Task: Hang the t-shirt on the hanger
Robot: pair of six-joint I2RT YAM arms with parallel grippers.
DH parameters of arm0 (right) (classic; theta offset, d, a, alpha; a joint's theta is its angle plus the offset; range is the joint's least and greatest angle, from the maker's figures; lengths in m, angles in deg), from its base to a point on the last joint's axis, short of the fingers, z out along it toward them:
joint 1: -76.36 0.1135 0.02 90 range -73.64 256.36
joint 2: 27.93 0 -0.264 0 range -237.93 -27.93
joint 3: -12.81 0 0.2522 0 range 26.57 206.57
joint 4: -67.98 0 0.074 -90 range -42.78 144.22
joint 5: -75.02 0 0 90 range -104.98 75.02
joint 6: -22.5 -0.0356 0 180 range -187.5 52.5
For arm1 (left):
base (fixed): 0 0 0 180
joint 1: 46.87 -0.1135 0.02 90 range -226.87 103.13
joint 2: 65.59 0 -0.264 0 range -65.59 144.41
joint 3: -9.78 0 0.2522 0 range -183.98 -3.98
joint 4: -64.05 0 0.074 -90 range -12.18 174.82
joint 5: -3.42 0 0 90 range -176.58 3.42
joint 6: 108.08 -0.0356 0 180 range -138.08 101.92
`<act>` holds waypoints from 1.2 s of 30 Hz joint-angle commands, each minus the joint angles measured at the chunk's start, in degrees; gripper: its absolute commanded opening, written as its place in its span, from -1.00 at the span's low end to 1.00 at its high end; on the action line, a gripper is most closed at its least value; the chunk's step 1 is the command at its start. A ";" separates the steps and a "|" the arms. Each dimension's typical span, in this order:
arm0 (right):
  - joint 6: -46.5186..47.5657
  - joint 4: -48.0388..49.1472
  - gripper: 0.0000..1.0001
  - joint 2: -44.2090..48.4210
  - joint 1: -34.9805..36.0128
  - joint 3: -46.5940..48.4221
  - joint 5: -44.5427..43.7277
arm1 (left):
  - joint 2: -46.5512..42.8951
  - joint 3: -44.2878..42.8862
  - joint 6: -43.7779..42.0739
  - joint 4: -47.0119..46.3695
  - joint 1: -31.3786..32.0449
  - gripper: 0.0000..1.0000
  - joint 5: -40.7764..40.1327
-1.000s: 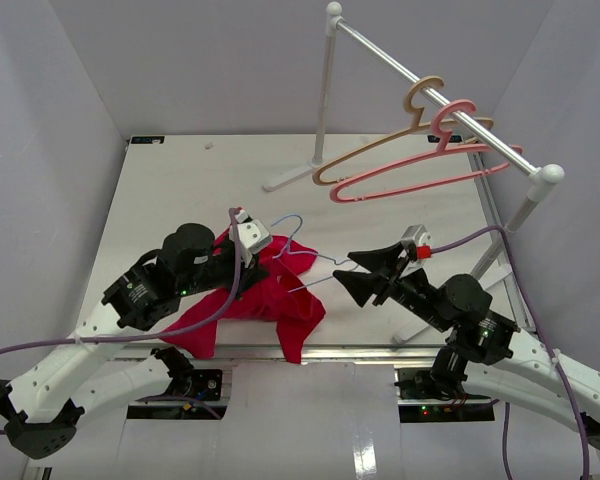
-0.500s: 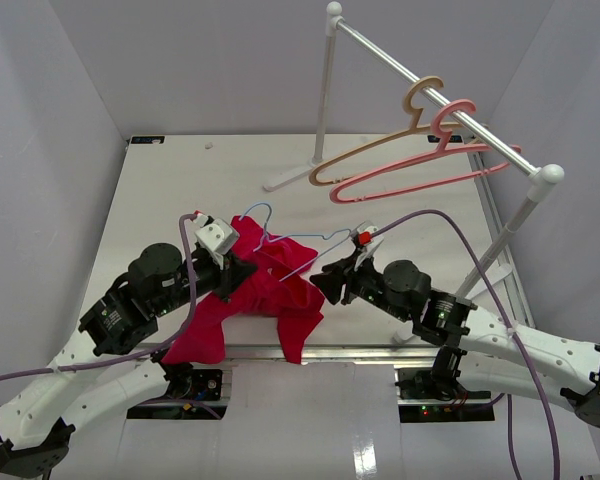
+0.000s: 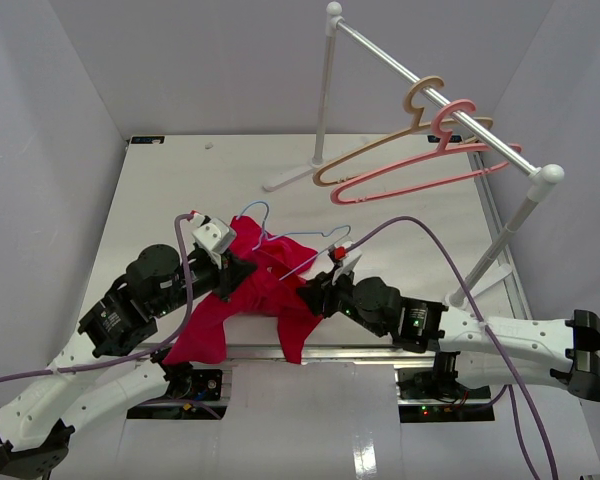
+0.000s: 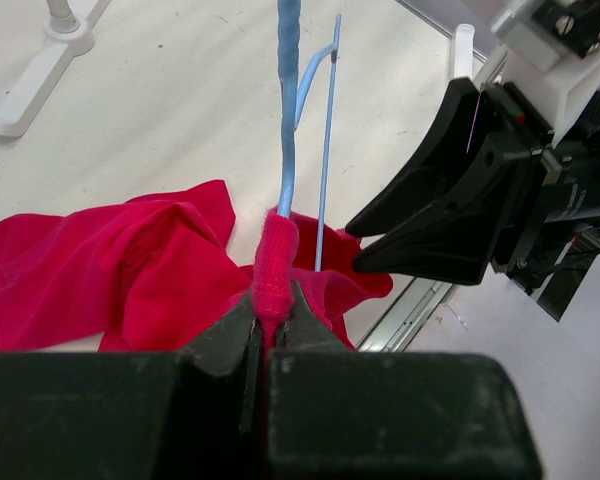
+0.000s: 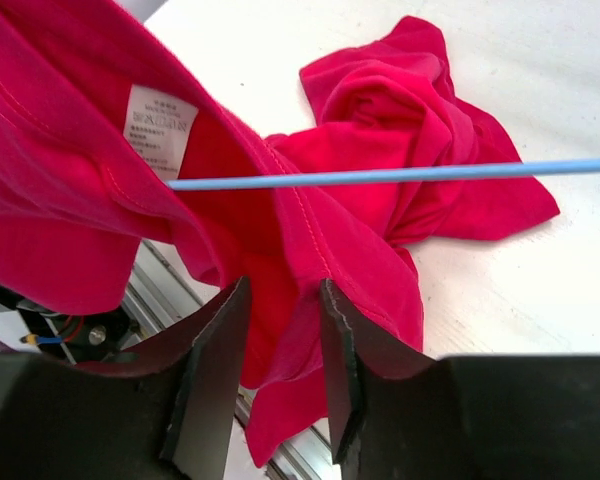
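Note:
The crimson t-shirt (image 3: 270,292) lies bunched at the table's near edge, with the thin light-blue hanger (image 3: 263,212) threaded through it and its hook pointing away. My left gripper (image 3: 242,270) is shut on a red band of the shirt wrapped round the hanger wire (image 4: 287,130), holding both up (image 4: 270,300). My right gripper (image 3: 305,297) has come in from the right. Its jaws stand apart round a hanging fold of the shirt (image 5: 285,290), just under the wire (image 5: 400,175). The pale neck label (image 5: 160,118) shows to the upper left.
A white clothes rack (image 3: 432,97) crosses the back right, carrying a tan hanger (image 3: 380,150) and a pink hanger (image 3: 420,172). Its foot (image 3: 290,178) rests on the table behind the shirt. The table's metal front edge (image 3: 370,350) runs just below the cloth.
My right arm has swung left to the shirt, and its jaws have narrowed round a fold. The left gripper first shifted left with shirt and hanger, then stayed still.

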 commanded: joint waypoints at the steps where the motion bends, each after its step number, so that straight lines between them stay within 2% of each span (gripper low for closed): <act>1: -4.74 0.14 -0.36 -2.56 3.35 0.50 -10.62 | -0.68 -0.39 1.10 -3.71 -0.20 -1.00 0.17; 7: -8.23 -2.04 -0.48 -3.87 4.52 0.16 -18.53 | -2.12 -1.85 1.35 -3.74 -0.22 -1.00 0.68; 11: -8.59 -2.50 -0.84 -2.81 4.52 -0.78 -20.04 | -3.52 -2.20 1.87 -3.74 -0.22 -1.00 1.81; 16: -9.65 -8.43 -0.84 -0.83 4.42 -0.14 -24.80 | -2.72 -0.90 0.19 -3.21 -0.22 -1.00 4.14; 20: -8.85 -12.77 -0.85 5.42 2.81 -1.98 -30.00 | -3.07 0.33 -3.59 -2.70 -0.22 -1.00 11.87; 25: -8.26 -15.70 -0.85 19.38 -0.49 -6.35 -30.13 | -2.77 -0.98 -8.83 2.10 -0.14 -1.00 21.27; 28: -8.24 -20.19 -0.84 25.33 -1.23 -6.43 -31.28 | -2.24 -2.03 -11.26 3.92 -0.16 -1.00 23.78; 32: -8.40 -26.03 -0.84 30.43 -1.35 -4.97 -32.10 | 0.51 -5.04 -14.14 7.18 -0.22 -1.00 19.77; 36: -8.39 -30.65 -0.84 30.98 -1.34 -2.04 -31.99 | 4.62 -5.87 -18.47 8.03 -0.14 -1.00 14.28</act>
